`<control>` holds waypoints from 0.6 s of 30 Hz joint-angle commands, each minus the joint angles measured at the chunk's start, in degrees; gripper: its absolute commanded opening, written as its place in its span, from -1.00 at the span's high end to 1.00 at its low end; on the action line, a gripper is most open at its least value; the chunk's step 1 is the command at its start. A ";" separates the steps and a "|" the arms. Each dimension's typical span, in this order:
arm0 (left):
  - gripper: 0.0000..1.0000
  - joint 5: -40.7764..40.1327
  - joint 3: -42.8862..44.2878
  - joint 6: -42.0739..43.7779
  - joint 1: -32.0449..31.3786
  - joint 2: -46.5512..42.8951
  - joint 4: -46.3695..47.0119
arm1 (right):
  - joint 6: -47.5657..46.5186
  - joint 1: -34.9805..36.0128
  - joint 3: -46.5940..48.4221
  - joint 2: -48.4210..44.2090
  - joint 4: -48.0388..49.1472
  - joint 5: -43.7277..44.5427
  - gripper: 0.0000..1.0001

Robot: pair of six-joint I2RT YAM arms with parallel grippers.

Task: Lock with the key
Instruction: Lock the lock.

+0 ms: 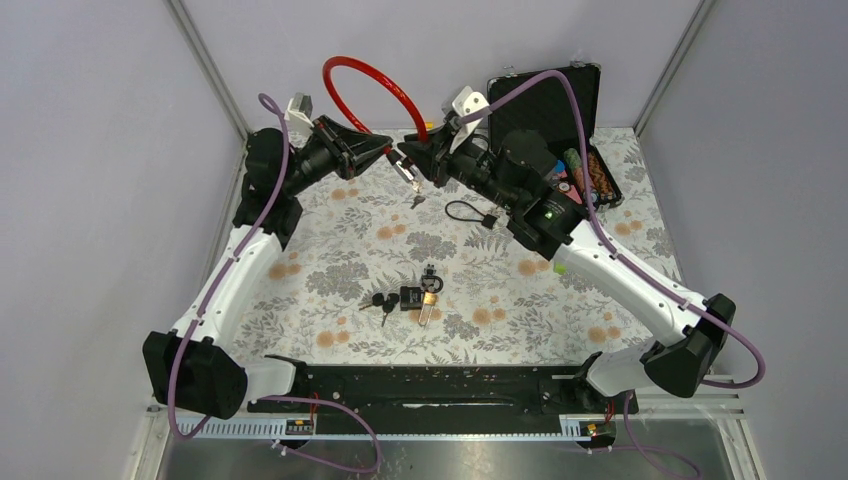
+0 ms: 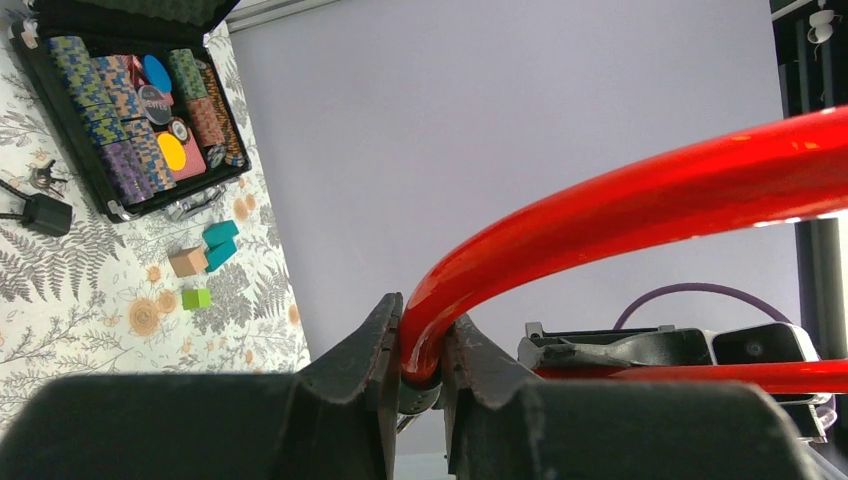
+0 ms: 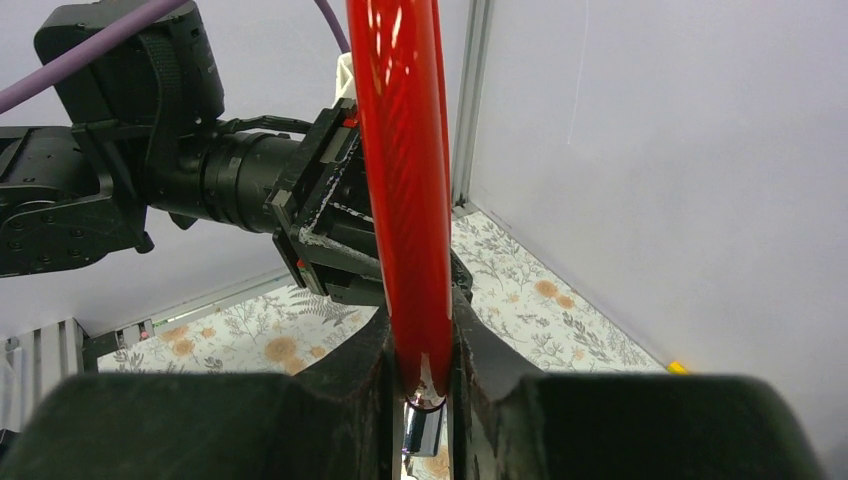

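The left claw [image 1: 383, 150] was clamped on one end of a glossy red cable loop [image 1: 362, 74]. In its wrist view the jaws [image 2: 420, 335] pinched the red tube [image 2: 640, 190] at the lower centre of the frame. The right claw [image 1: 407, 160] gripped the other end, and its own camera showed the fingers [image 3: 422, 345] closed round the cable [image 3: 400, 150], with a short silvery metal tip [image 3: 424, 430] poking out beneath them. The loop arched upward in the top centre of the overhead frame, well above the floral-patterned table cover [image 1: 300, 300]. Its two ends sat almost nose to nose between the claws. A small metal key [image 1: 414, 188] dangled just below that meeting point. Whether it already sat in the lock barrel could not be told.

The step in hand looked like bringing the ends together so that the tip could seat in the barrel. The next move would call for fine alignment and a straight push. One claw would then have to let go to take the key and turn it, and the freed end might swing away.

A black padlock with keys [image 1: 412, 296] lay at the centre of the frame. An open black case of poker chips [image 1: 545, 95] stood at the upper right.
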 commanded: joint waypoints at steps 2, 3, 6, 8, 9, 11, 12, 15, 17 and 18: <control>1.00 -0.33 0.27 -6.54 -0.09 -2.54 11.01 | -0.20 0.92 2.59 1.13 -6.31 2.11 0.62; 1.00 -0.54 0.22 -5.81 -0.15 -2.69 11.03 | -0.38 0.92 2.93 0.91 -6.75 2.23 0.55; 1.00 -1.48 0.31 -2.41 -0.21 -3.54 8.94 | -0.10 0.92 4.99 0.22 -8.39 2.78 0.32; 1.00 -1.61 0.39 -1.27 -0.16 -3.78 8.31 | 0.18 0.92 6.55 -0.14 -9.21 2.70 0.24; 1.00 -1.61 0.42 -1.27 -0.19 -3.80 8.17 | 0.48 0.87 7.23 -0.19 -9.57 2.76 0.22; 1.00 -1.48 0.34 -1.51 -0.16 -3.59 8.21 | 0.85 0.92 8.39 -0.14 -10.52 2.44 0.18; 1.00 -1.54 0.31 -1.54 -0.20 -3.55 8.11 | 1.40 0.92 8.84 -0.19 -10.72 2.42 0.16; 1.00 -1.75 0.56 -1.42 -0.19 -3.54 7.49 | 2.00 0.92 9.74 -0.26 -11.59 1.87 0.12; 1.00 -1.90 0.74 -1.24 -0.12 -3.47 6.90 | 2.22 0.91 10.21 -0.46 -13.72 0.75 0.07; 1.00 -1.99 0.87 -1.12 -0.12 -3.39 6.62 | 2.45 0.92 10.34 -0.65 -14.37 0.10 -0.03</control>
